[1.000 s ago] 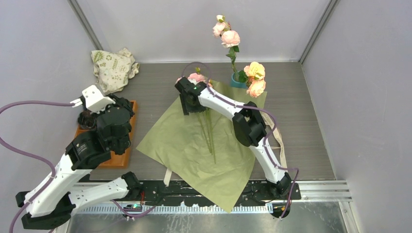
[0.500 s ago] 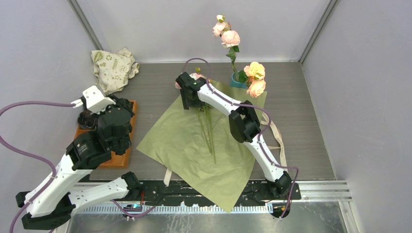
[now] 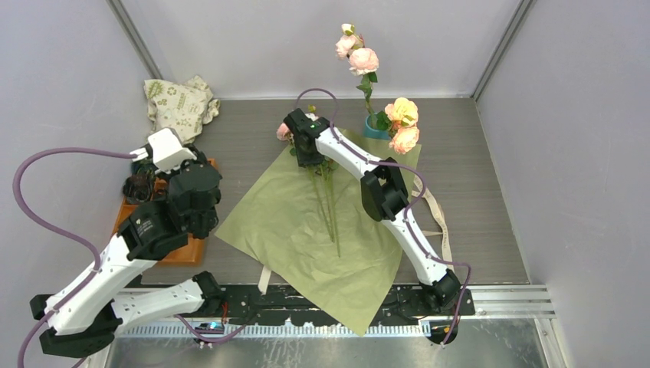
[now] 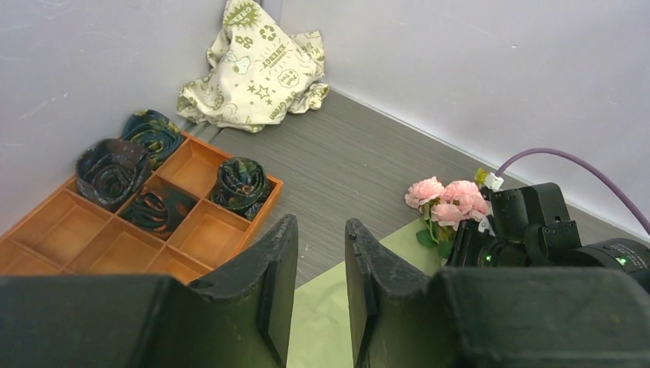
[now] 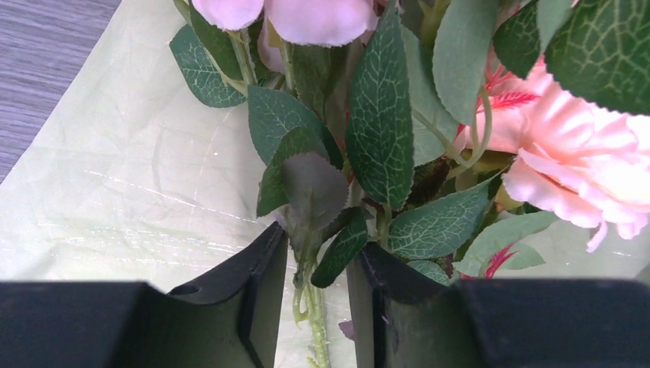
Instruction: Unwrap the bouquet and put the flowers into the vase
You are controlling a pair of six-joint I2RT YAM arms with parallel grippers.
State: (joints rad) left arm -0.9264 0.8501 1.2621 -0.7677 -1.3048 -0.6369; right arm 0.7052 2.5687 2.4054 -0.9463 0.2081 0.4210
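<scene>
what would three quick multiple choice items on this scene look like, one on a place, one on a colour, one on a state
1. Where is the teal vase?
A. at the far edge of the green sheet
B. in the orange tray
C. beside the cloth bag

2. What colour is that tray?
A. teal
B. orange
C. white

3. What lies between the right end effector fingers?
A. nothing
B. a ribbon
C. flower stems

Answers: 1 A, the top view shows it at the sheet's far corner; 2 B, the left wrist view shows orange compartments; 3 C, the right wrist view shows stems and leaves in the gap.
</scene>
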